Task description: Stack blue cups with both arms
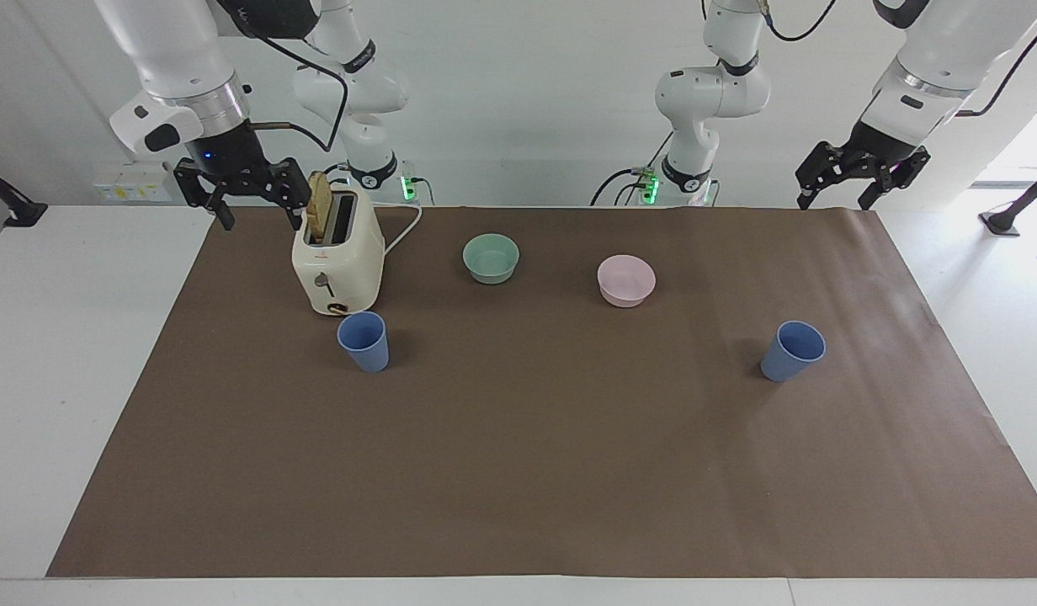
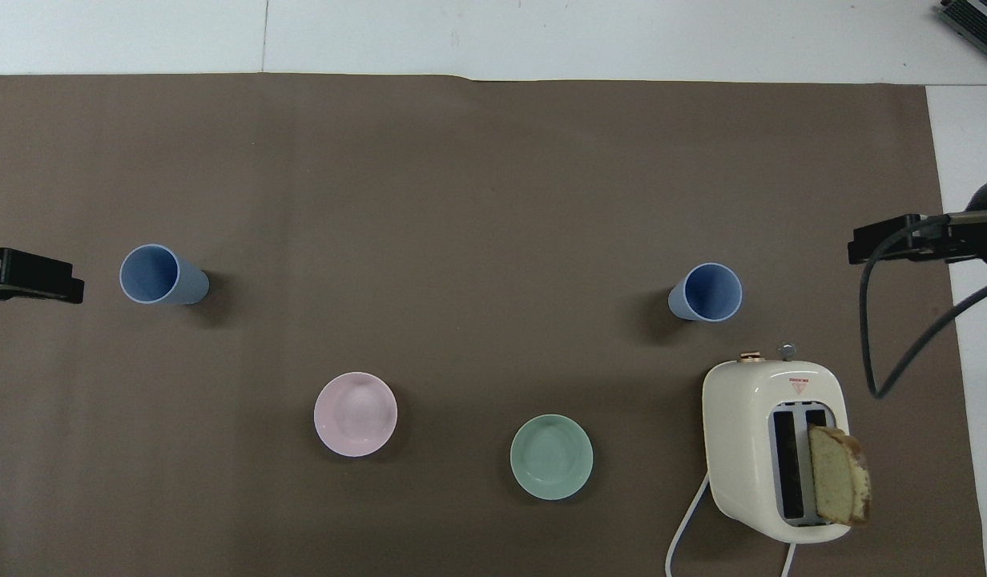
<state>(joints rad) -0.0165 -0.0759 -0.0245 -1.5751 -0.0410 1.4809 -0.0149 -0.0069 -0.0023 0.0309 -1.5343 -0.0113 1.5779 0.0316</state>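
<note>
Open mat [image 1: 527, 454] lies between the two cups [image 1: 364, 341] [image 1: 793, 350]. The toaster [image 1: 337, 261] stands just beside one cup, seemingly not touching. Bowls [image 1: 491, 257] [image 1: 626, 280] sit nearer the robots.

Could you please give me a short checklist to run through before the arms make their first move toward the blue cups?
1. Both blue cups upright, mouths up: the one by the toaster at, the other at: ok.
2. Cups already stacked: not ok, they stand apart.
3. Left gripper raised, open, holding nothing: ok.
4. Right gripper raised, open, holding nothing: ok.
5. Right gripper clear of the toast: ok.
6. Green bowl and pink bowl nearer the robots than the cups: ok.
</note>
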